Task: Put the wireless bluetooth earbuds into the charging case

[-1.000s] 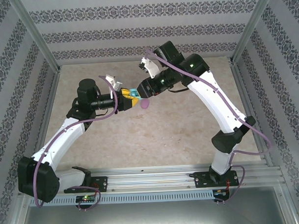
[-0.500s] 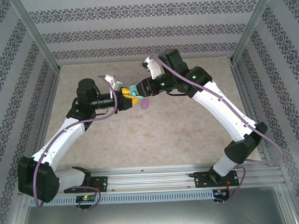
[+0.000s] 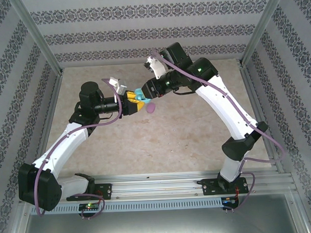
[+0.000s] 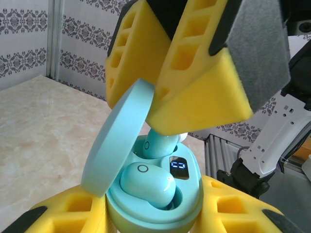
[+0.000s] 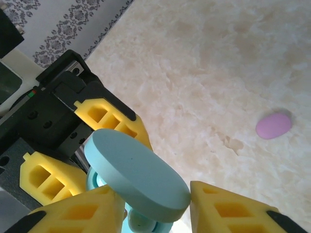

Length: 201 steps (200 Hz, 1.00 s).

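Observation:
My left gripper (image 4: 155,221) is shut on a light blue charging case (image 4: 194,204), held above the table with its lid (image 4: 116,145) hinged open. One light blue earbud (image 4: 146,183) sits in the near socket. A second light blue earbud (image 4: 156,144) stands in the far socket, its top under a yellow finger (image 4: 199,92) of my right gripper (image 5: 155,213). From the right wrist, the lid (image 5: 136,177) lies across the gap between its parted fingers, and that earbud (image 5: 141,222) shows beside the left finger. In the top view both grippers (image 3: 136,103) (image 3: 144,94) meet at the case (image 3: 139,98).
A pink oval case (image 3: 151,108) lies shut on the marble tabletop (image 3: 171,141) just right of the held case; the right wrist view has the pink case (image 5: 274,125) too. Patterned walls and metal posts (image 3: 38,39) enclose the table.
The right arm's elbow swung out to the right and came back, its gripper staying at the case with jaws slightly narrower. The left arm held still.

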Available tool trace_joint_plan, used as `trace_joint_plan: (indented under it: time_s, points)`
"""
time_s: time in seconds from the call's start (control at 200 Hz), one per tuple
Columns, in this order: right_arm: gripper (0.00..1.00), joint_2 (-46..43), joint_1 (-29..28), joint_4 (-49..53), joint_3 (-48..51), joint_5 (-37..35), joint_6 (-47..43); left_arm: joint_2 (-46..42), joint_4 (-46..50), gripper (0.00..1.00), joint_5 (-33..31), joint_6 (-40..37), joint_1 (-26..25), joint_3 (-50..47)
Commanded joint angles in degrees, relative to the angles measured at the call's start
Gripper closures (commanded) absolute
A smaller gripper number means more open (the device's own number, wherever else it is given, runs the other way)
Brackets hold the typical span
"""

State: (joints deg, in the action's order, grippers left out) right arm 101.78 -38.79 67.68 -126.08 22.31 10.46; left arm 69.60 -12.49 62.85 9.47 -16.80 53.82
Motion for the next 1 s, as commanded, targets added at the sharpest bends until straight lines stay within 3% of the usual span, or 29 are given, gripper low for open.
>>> trace_joint_plan:
  time_s: [0.0, 0.44, 0.51, 0.999]
  points:
    - [0.66, 1.1, -1.1, 5.5, -4.0, 0.1, -2.6, -0.3, 0.2, 0.92, 0.4, -0.4, -0.1, 1.5]
    - [0.63, 6.7, -2.3, 14.8, -13.6, 0.5, -4.4, 0.2, 1.4, 0.92, 0.3, -1.2, -0.1, 1.9]
    - [0.57, 6.4, -1.9, 13.9, -13.6, 0.6, -2.8, 0.2, 1.6, 0.92, 0.3, -1.2, -0.1, 2.0]
    - [0.51, -5.5, 1.6, -0.9, -1.2, 4.8, 6.2, 0.3, 3.2, 0.92, -1.3, -0.3, 0.0, 1.8]
